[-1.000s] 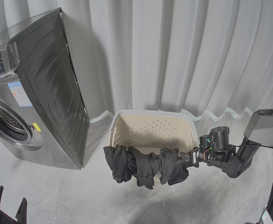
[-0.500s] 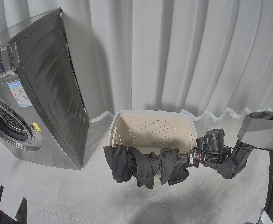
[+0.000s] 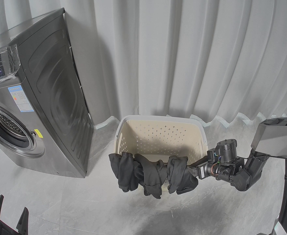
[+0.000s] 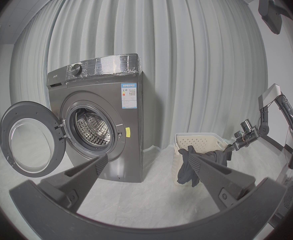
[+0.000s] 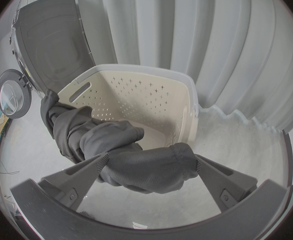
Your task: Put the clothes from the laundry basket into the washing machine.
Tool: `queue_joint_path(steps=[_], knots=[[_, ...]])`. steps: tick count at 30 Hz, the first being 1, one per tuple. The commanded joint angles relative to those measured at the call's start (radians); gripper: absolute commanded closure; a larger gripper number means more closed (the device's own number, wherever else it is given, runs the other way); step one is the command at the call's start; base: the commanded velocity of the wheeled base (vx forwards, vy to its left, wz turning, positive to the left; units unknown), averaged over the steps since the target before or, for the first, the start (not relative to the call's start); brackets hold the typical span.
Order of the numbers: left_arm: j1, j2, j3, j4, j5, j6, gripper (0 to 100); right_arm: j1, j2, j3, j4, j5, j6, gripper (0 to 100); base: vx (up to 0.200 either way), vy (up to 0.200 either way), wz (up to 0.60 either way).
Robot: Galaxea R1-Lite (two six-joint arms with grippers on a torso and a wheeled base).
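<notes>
Wide open at lower right, the right gripper straddles the dark grey garment draped over the cream plastic laundry basket; a shallow pinch could slip.

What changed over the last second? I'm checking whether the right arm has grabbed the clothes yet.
The right gripper sank slightly at the end of the dark garment draped over the laundry basket's front rim. Its fingers are open on either side of the cloth, so nothing has been gripped. The garment, basket, washing machine and left gripper stayed put.
</notes>
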Motion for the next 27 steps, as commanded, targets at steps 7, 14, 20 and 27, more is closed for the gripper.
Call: queue_joint_path(steps=[7,14,20,27], knots=[[-0.001,-0.012,0.015,0.0,0.0,0.0,0,0.03,-0.009,0.014,-0.043,0.001,-0.011,0,0.0,0.0,0.0],[0.0,-0.014,0.015,0.0,0.0,0.0,0,0.036,-0.069,0.045,-0.04,0.001,-0.011,0,0.0,0.0,0.0],[0.0,-0.012,0.016,0.0,0.0,0.0,0,0.048,-0.069,0.048,-0.034,0.001,-0.011,0,0.0,0.0,0.0],[0.0,-0.012,0.015,0.0,0.0,0.0,0,0.046,0.023,0.028,-0.048,0.001,-0.006,0,0.0,0.0,0.0]])
